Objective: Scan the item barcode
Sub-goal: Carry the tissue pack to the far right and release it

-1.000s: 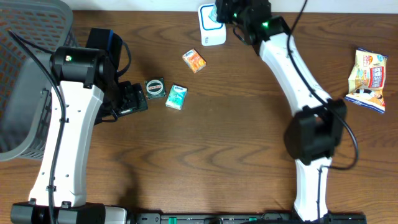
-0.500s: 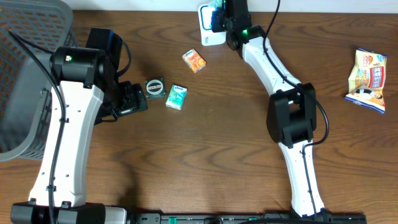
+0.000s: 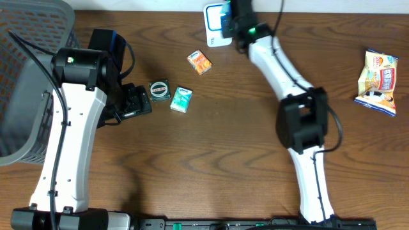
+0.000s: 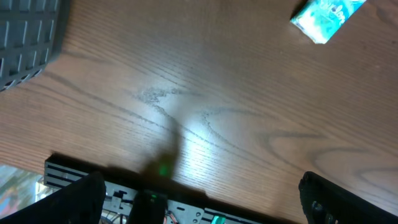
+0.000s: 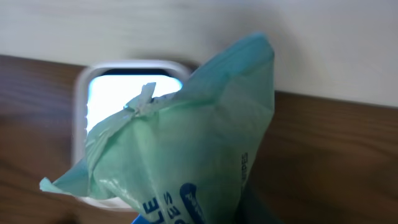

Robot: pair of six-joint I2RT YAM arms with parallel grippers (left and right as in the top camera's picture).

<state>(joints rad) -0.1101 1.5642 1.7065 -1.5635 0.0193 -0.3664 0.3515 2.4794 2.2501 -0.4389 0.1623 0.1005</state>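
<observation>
- Packet [image 5: 186,137] is hanging just before the scanner window [image 5: 118,93], at the far edge of the surface [image 3: 192,160], long axis tilting up-right.
- Right fingers [image 3: 231,18] are pinching it nearly closed; left fingers [image 4: 339,199] are idling wide open, empty.

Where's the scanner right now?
Overhead: the white scanner sits at the far edge of the table, near centre, just beyond the orange packet. In the right wrist view it's directly behind the green bag.
</observation>
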